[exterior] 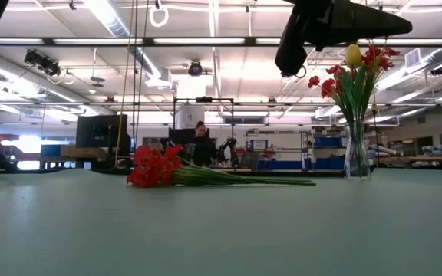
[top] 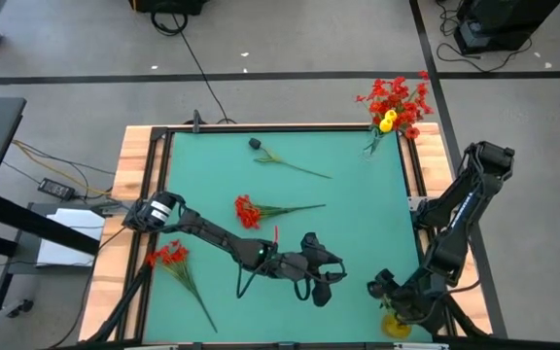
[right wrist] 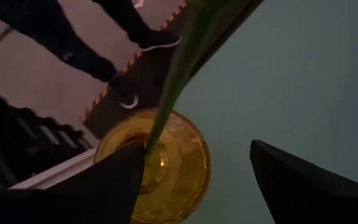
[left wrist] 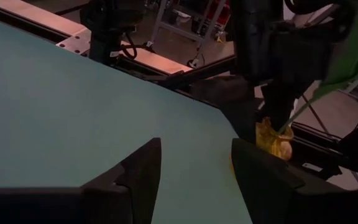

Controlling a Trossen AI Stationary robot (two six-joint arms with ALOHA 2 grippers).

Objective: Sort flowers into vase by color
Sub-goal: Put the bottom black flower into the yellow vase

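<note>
A yellow glass vase (top: 394,325) (right wrist: 157,171) stands at the table's near right corner, with one green stem (right wrist: 179,74) leaning out of its mouth; that flower's head is out of view. My right gripper (top: 383,290) (right wrist: 197,144) hangs open just above it, the stem between its fingers. My left gripper (top: 333,280) (left wrist: 196,146) is open over the mat, just to the left. A clear vase (top: 373,144) (exterior: 357,157) at the far right corner holds red flowers and two yellow. Two red flowers (top: 249,211) (top: 168,256) and a dark-headed one (top: 258,144) lie flat on the mat. My right gripper is open around the green stem, which passes close beside one finger (right wrist: 120,177) where it enters the yellow vase's mouth. I cannot tell whether the stem touches that finger.
The green mat (top: 358,224) has a wooden frame (top: 129,175) around it. The middle red flower (exterior: 156,169) lies with its stem pointing toward the right edge. A person's shoes (right wrist: 157,40) show on the floor beside the near right corner. Cables lie left of the table.
</note>
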